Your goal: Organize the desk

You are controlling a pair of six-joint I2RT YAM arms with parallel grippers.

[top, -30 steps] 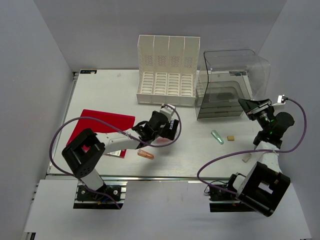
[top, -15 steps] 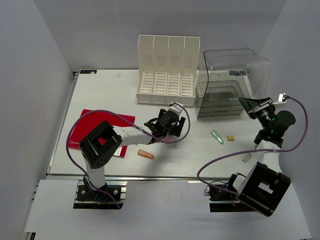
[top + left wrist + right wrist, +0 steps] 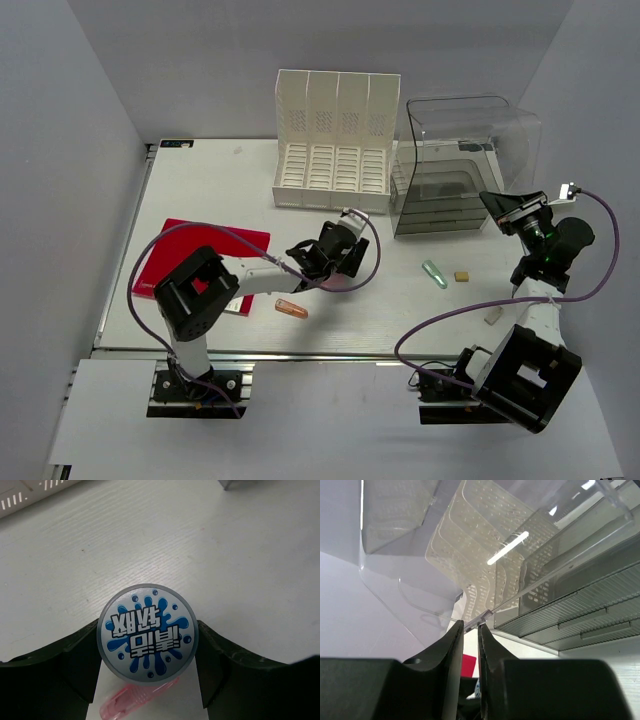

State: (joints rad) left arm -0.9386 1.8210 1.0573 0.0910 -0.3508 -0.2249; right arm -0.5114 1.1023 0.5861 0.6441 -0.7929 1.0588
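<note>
The desk (image 3: 200, 190) is a white tabletop with an aluminium rail (image 3: 300, 352) along its near edge. My left gripper (image 3: 335, 255) is near the desk's middle, shut on a round grey disc with a blue splash and white lettering (image 3: 146, 632). The disc sits between my left gripper's (image 3: 147, 660) two black fingers. A translucent pink ribbed piece (image 3: 131, 701) lies on the desk under the disc. My right gripper (image 3: 512, 212) is raised at the right, shut on the edge of the clear lid. In the right wrist view its tips (image 3: 471, 630) are close to the clear drawer unit (image 3: 560, 580).
A white slotted file holder (image 3: 335, 140) and the clear drawer unit (image 3: 455, 170) stand at the back. A red folder (image 3: 195, 250) lies left. Small items lie on the desk: an orange-pink piece (image 3: 292, 309), a teal piece (image 3: 434, 273), a tan block (image 3: 462, 276), a white piece (image 3: 492, 316).
My left arm's elbow has swung right and its gripper has shifted slightly right, and it has now closed on the disc. The right arm has barely moved.
</note>
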